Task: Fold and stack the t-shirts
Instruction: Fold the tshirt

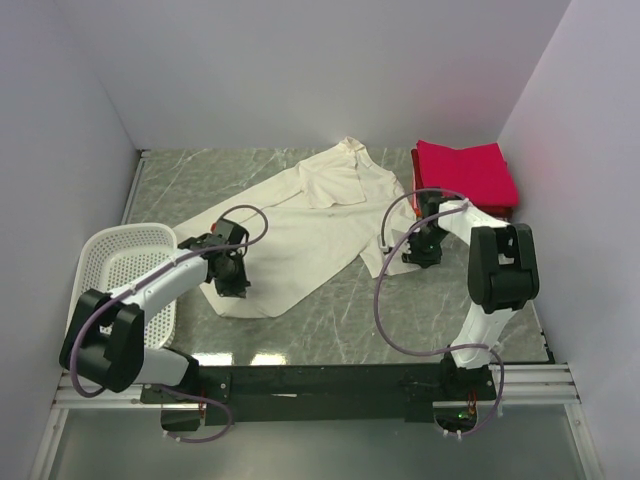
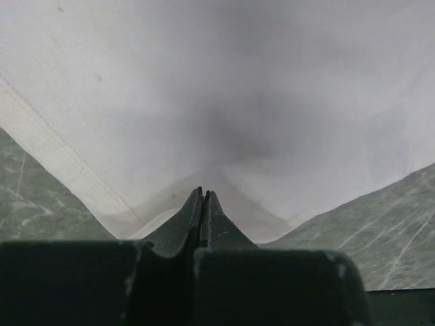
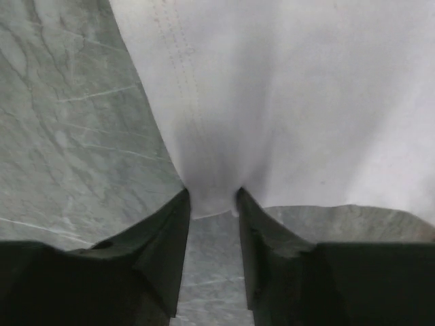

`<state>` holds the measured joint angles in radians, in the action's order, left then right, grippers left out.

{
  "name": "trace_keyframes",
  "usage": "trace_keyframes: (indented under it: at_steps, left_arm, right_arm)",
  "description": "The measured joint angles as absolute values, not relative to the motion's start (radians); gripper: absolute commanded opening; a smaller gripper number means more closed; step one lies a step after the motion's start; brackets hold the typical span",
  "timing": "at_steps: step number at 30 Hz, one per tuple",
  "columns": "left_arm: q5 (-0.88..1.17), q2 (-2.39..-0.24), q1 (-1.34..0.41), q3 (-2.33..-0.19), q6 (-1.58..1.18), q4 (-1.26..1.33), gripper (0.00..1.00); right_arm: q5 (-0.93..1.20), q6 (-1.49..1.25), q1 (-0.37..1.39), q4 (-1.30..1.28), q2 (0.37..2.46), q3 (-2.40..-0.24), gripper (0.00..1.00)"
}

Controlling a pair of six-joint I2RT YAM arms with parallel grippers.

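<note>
At the far left a white perforated basket [image 1: 125, 262] stands upright on the grey marbled table [image 1: 330, 320], its opening facing up. The left arm reaches out over the basket's right rim. The left gripper [image 1: 236, 285] sits at the near left corner of the cream-white t-shirt [image 1: 300, 225].

The shirt is spread flat and slanted across the middle of the table, with its collar toward the right. The right gripper [image 1: 418, 258] sits at the shirt's near right edge. Behind it, in the back right corner, a folded stack of crimson-pink t-shirts [image 1: 462, 172] lies apart from the white shirt, just beyond the right arm's forearm. Nothing lies on top of the white shirt but the two grippers and the looped cables above it.

The overhead view hides both sets of fingers under the wrists. The left wrist camera shows the left gripper [image 2: 202, 195] with its fingers [image 2: 219, 224] pressed together and the cream-white t-shirt [image 2: 224, 102] pulled up to a peak at the tips. The right wrist camera shows the right gripper [image 3: 212, 195] narrowed to a small gap. The stitched hem of the cream-white t-shirt [image 3: 306, 102] fills that gap and touches both fingers [image 3: 170, 238].
</note>
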<state>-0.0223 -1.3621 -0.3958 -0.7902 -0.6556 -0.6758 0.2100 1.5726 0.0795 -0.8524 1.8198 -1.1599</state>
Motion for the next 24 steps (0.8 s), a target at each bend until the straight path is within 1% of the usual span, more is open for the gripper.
trace_keyframes:
  at_steps: [2,3,4,6,7,8,13,24]
  left_arm:
    - [-0.022,-1.346,-0.396,-0.790,-0.658,-0.676,0.01]
    - [-0.022,-1.336,-0.395,-0.789,-0.659,-0.677,0.01]
    - [-0.022,-1.323,-0.393,-0.787,-0.659,-0.676,0.01]
    - [-0.022,-1.291,-0.388,-0.778,-0.664,-0.675,0.01]
    - [-0.020,-1.272,-0.382,-0.771,-0.666,-0.674,0.01]
    - [-0.019,-1.254,-0.376,-0.763,-0.670,-0.675,0.00]
    - [-0.012,-1.163,-0.341,-0.743,-0.678,-0.680,0.00]
    - [-0.003,-0.986,-0.229,-0.741,-0.688,-0.685,0.00]
  right_arm:
    - [0.196,1.560,0.088,-0.848,1.821,-1.160,0.26]
    - [0.192,1.552,0.090,-0.847,1.822,-1.161,0.20]
    - [0.192,1.547,0.092,-0.846,1.822,-1.163,0.17]
    - [0.194,1.531,0.092,-0.844,1.822,-1.165,0.05]
    - [0.198,1.522,0.092,-0.845,1.822,-1.167,0.02]
    - [0.205,1.512,0.092,-0.849,1.823,-1.171,0.00]
    - [0.257,1.465,0.092,-0.891,1.823,-1.242,0.00]
    - [0.304,1.302,0.134,-0.934,1.830,-1.563,0.00]
